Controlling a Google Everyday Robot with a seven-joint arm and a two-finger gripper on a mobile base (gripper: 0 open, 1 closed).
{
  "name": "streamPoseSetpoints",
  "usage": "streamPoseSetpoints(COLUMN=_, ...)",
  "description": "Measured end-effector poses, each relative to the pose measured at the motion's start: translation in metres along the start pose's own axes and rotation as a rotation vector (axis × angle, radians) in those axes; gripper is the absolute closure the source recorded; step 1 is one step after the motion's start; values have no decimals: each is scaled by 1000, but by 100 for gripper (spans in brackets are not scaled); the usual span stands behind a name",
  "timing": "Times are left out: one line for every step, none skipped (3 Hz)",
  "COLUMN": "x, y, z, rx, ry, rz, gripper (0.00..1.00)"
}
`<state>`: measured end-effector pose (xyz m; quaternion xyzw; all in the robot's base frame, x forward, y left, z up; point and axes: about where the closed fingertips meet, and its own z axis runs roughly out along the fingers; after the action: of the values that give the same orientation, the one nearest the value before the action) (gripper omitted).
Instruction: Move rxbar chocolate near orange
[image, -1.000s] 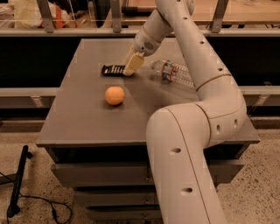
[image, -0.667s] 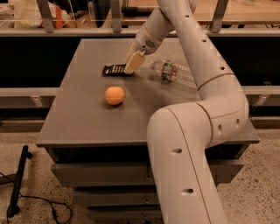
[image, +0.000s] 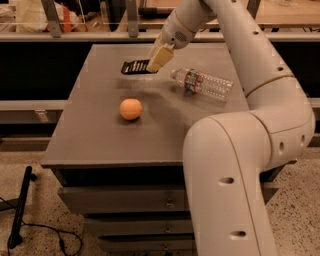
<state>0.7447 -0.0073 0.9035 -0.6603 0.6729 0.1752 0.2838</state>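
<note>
The rxbar chocolate (image: 133, 66) is a flat black bar with white lettering, at the back of the grey table (image: 100, 145). My gripper (image: 156, 63) is shut on its right end and holds it a little above the tabletop. The orange (image: 131, 109) sits on the table nearer the front, well apart from the bar and below it in the view. My white arm reaches in from the right and upper part of the view.
A clear plastic water bottle (image: 202, 83) lies on its side on the table, right of the gripper. The arm's large white base link (image: 230, 190) fills the lower right. Drawers sit under the tabletop. A black cable (image: 20, 210) lies on the floor at left.
The gripper and the rxbar chocolate have risen together and moved slightly towards the back of the table. The orange and the bottle have not moved.
</note>
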Motion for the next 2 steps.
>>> streamPoseSetpoints(x=-8, y=0, z=-27, rx=97, ry=-13, rz=-32, gripper=100)
streamPoseSetpoints(x=-21, y=8, z=-54, rx=204, ry=-28, rz=-54, gripper=100)
